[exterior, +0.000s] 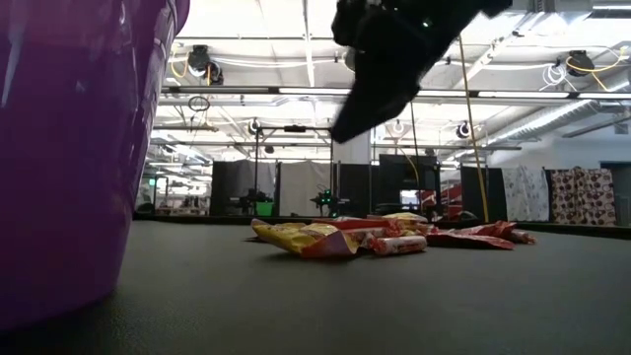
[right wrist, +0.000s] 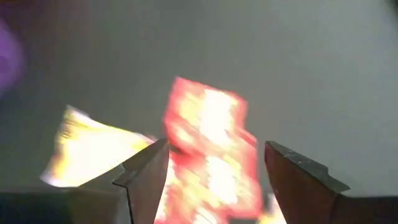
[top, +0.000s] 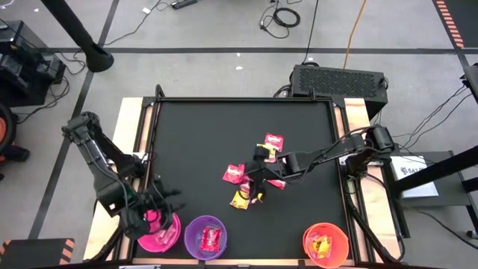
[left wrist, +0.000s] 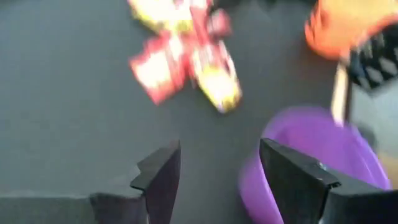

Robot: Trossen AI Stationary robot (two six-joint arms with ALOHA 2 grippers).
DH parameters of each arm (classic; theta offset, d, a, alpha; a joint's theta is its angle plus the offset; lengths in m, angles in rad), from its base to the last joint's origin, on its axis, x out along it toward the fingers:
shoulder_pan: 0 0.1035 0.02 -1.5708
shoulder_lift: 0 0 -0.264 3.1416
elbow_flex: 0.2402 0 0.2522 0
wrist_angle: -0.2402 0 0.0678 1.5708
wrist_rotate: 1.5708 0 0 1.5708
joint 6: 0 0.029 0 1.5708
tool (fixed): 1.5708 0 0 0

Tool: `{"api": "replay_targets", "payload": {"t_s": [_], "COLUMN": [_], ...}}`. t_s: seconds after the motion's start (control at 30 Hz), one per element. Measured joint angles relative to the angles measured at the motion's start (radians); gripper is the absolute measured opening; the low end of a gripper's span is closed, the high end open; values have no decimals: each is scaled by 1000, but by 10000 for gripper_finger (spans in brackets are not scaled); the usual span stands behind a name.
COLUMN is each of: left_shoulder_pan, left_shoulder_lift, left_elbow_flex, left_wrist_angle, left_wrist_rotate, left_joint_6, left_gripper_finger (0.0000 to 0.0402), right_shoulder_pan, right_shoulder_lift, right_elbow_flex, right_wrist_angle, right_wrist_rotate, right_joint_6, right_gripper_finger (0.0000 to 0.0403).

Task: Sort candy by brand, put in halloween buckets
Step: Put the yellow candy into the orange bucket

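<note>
Several candy packets (top: 234, 173), red, magenta and yellow, lie in a loose pile at the middle of the black table; the low view shows the pile (exterior: 375, 237) flat on the mat. My right gripper (top: 258, 179) hangs open above the pile, over a red packet (right wrist: 211, 143) with a yellow one (right wrist: 93, 149) beside it. Along the near edge stand the pink bucket (top: 170, 237), the purple bucket (top: 193, 228) holding a red packet, and the orange bucket (top: 308, 237) holding yellow candy. My left gripper (top: 160, 202) is open and empty above the pink bucket.
In the left wrist view my left gripper (left wrist: 219, 149) has nothing between its fingers, with the purple bucket (left wrist: 323, 143) beside it and the orange bucket (left wrist: 342, 25) farther off. The mat has bare room at its far and left parts. Wooden rails border the table.
</note>
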Motion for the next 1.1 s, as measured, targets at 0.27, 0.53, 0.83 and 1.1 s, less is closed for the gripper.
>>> {"api": "replay_targets", "payload": {"t_s": [0.27,0.53,0.83,1.1], "left_shoulder_pan": [143,233,235,235], "left_shoulder_lift": [-1,3,3,3], "left_elbow_flex": [1,-11,-31,-31], "left_wrist_angle": [41,51,0,7], "left_wrist_rotate": [-218,-194,-171,-174], "left_joint_6": [307,365,377,396], "left_gripper_finger": [226,226,226,226], "right_shoulder_pan": [-79,-212,-176,-176], "right_shoulder_lift": [-3,-1,24,139], "right_elbow_flex": [53,-97,-115,-126], "right_wrist_angle": [-248,-92,-15,29], "right_wrist_rotate": [151,-5,14,45], "right_joint_6": [-226,-263,-202,-194], "right_gripper_finger": [255,255,253,199]}}
